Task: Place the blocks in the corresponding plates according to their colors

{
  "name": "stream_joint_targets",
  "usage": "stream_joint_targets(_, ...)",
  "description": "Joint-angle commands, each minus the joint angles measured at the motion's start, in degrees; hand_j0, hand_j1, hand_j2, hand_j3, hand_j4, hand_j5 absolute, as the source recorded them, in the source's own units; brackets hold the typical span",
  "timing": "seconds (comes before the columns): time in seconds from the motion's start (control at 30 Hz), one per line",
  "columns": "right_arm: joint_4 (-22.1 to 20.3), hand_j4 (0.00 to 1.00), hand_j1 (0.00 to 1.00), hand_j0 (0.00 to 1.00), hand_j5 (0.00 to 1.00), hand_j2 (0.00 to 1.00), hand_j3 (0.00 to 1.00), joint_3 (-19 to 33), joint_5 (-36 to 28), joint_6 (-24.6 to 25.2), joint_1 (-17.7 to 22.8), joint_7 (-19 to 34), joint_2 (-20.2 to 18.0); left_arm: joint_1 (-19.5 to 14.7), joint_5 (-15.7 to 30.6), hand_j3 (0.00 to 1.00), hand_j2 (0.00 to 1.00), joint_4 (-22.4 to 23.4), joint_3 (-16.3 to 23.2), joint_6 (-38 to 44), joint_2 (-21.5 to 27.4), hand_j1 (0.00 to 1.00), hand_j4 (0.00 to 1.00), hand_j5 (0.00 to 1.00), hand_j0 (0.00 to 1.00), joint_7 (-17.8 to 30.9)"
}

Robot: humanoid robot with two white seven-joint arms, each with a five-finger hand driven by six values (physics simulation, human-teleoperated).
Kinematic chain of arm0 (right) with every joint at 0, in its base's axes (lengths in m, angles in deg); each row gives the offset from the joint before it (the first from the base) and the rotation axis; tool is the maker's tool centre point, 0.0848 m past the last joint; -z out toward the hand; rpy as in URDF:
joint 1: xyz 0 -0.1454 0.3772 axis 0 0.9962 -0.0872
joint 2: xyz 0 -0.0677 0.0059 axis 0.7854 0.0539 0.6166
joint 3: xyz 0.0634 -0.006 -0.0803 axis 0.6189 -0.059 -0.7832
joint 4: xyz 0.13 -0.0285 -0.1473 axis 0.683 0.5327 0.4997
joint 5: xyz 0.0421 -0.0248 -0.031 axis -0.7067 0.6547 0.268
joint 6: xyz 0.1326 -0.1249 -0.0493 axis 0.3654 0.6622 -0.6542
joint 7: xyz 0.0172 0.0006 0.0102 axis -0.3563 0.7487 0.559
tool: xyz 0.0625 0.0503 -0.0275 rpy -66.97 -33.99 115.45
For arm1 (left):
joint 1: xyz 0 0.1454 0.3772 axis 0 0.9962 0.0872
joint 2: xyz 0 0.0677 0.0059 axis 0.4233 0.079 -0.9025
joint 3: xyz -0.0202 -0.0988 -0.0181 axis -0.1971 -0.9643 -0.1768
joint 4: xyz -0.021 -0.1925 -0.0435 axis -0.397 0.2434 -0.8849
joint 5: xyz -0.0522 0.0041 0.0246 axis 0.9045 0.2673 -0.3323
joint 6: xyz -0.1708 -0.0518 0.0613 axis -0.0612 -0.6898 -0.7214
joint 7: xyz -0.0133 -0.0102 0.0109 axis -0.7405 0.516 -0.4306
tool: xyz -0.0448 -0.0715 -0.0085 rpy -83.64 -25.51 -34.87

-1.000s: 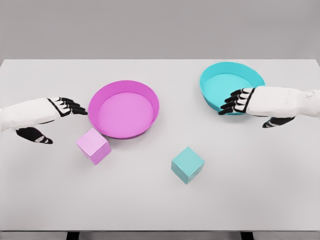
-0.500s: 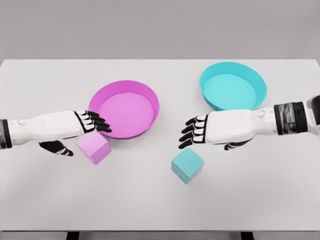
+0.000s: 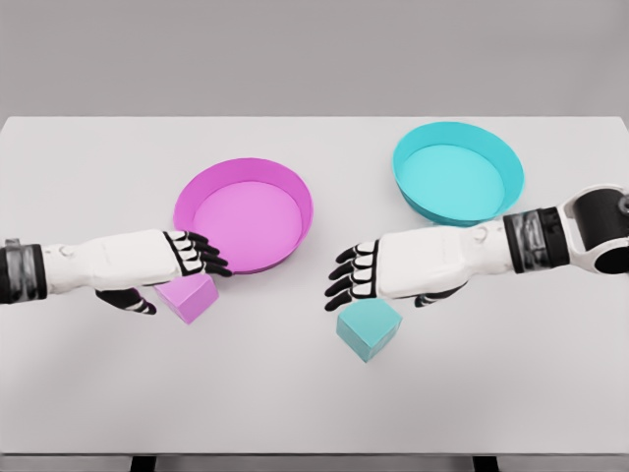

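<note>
A pink block [image 3: 191, 298] lies on the white table just in front of the pink plate [image 3: 245, 213]. My left hand [image 3: 175, 273] hovers over the block's back left part, its fingers [image 3: 204, 258] spread above it and the thumb [image 3: 130, 301] at its left side, holding nothing. A teal block [image 3: 369, 327] sits in the middle of the table, in front and left of the teal plate [image 3: 458, 172]. My right hand [image 3: 366, 280] is directly above and behind the teal block with fingers [image 3: 348, 278] spread, not gripping it. Both plates hold nothing.
The white table [image 3: 314, 393] reaches to the picture's edges, with its front edge near the bottom. A grey wall stands behind it.
Both hands moved inward and forward from beside their plates. The left hand now covers part of the pink block; the right hand came from the teal plate to just above the teal block.
</note>
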Motion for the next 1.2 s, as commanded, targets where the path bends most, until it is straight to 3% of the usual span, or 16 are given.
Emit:
stream_joint_targets(0.0,0.0,1.00,1.00,1.00,1.00,1.00,1.00,-0.6,-0.3,0.0,0.0,0.2,0.4,-0.1,-0.2,0.96,0.96,0.2,0.3,0.1,0.0,0.96,0.96,0.96,0.96,0.0)
stream_joint_targets(0.5,0.2,1.00,1.00,1.00,1.00,1.00,1.00,-0.6,0.9,0.0,1.3,1.4,0.5,-0.8,-2.6,0.95,0.95,1.6,0.3,0.1,-1.0,0.95,0.95,0.95,0.95,-0.1)
stream_joint_targets(0.77,0.4,1.00,1.00,1.00,1.00,1.00,1.00,-0.6,0.8,0.0,1.7,1.8,1.4,-1.0,-2.6,0.89,0.89,1.8,0.3,0.1,-0.8,0.89,0.89,0.89,0.89,-0.1)
stream_joint_targets(0.97,4.0,1.00,1.00,1.00,1.00,1.00,1.00,-0.6,1.1,0.0,3.5,2.7,4.3,-1.0,-2.7,0.89,0.89,2.4,0.5,0.1,-0.8,0.89,0.89,0.89,0.89,-0.1)
stream_joint_targets(1.17,4.2,1.00,1.00,1.00,1.00,1.00,1.00,-0.6,2.1,0.0,3.7,2.7,4.6,-1.0,-2.8,0.86,0.86,3.2,0.5,0.1,-0.9,0.86,0.86,0.86,0.86,-0.1)
